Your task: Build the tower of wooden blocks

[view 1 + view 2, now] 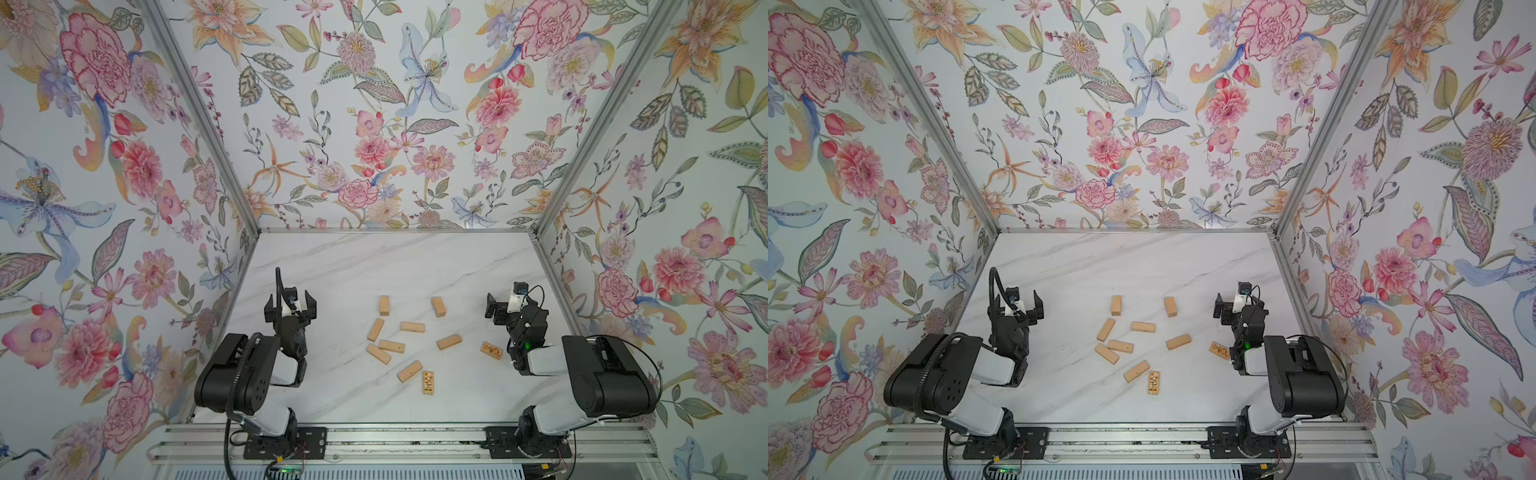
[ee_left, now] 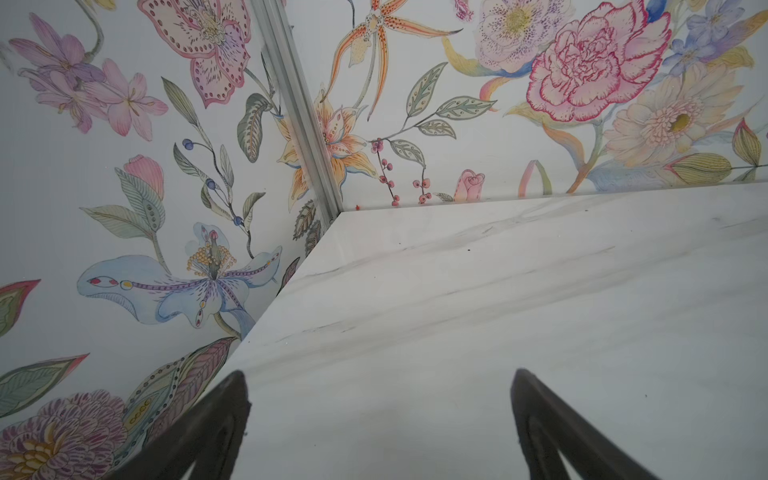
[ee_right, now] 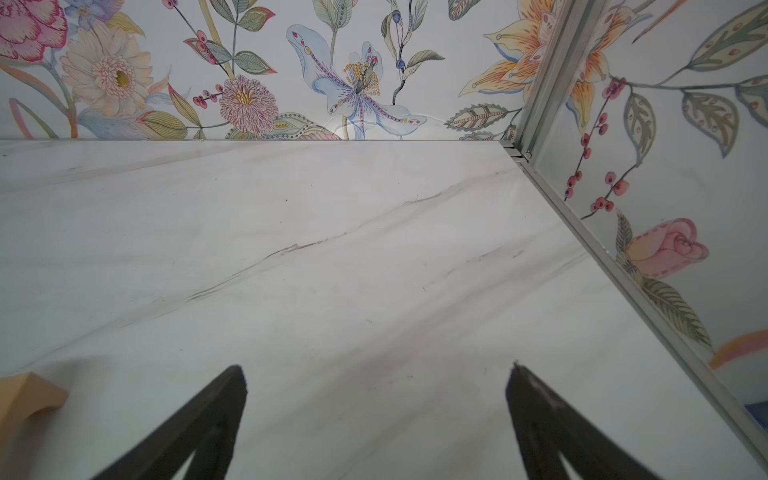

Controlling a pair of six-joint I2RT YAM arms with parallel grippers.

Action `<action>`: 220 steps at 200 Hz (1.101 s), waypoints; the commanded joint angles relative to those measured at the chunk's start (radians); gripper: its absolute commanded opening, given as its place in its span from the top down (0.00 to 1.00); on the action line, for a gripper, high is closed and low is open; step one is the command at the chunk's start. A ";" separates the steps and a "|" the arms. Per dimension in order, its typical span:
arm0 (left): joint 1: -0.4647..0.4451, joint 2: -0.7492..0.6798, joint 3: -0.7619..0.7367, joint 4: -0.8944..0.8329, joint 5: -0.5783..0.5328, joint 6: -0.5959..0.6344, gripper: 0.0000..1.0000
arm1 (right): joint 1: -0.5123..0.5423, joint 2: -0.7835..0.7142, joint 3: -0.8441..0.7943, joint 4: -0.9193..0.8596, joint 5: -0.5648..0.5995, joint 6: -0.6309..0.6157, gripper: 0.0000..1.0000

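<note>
**Item 1: L gripper** (image 1: 291, 302). Fingers (image 2: 232, 399) spread wide, nothing btwn them. Only bare marble table (image 2: 457, 311) lies ahead of the tips.

**Item 2: R gripper** (image 1: 493, 309). Fingers (image 3: 224, 399) also wide apart, nothing held. In R wrist view a tan block end (image 3: 29, 395) shows at the frame edge, off to one side of the fingers and not touching.

**Item 3: wood blocks**, qty 10. All lie loose and single on the table, none on another, in the span btwn the two sets of fingers. All are well apart from the L fingers.
- Far pair, abt level w/ both fingertips: far-left block (image 1: 384, 305) and far-right block (image 1: 438, 306), the latter nearest the R fingers.
- Mid group, behind fingertip level: slanted block (image 1: 375, 329), crosswise block (image 1: 412, 327) and lone block (image 1: 449, 341). Two more, upper block (image 1: 391, 346) and lower block (image 1: 378, 353), lie just beside each other.
- Rear block (image 1: 409, 370), toward the arm bases.
- Engraved, darker, x2: engraved block A (image 1: 491, 350), behind the R fingers near that wrist. Engraved block B (image 1: 428, 382), just beside the rear block.
</note>
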 commanded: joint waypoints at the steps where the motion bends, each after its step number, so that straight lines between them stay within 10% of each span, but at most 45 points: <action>1: 0.012 -0.006 0.018 0.000 0.017 -0.001 0.01 | -0.002 0.002 0.015 0.000 0.000 -0.010 0.01; 220: 0.004 -0.003 0.024 -0.016 0.011 -0.001 0.01 | 0.007 0.002 0.015 0.001 0.016 -0.014 0.01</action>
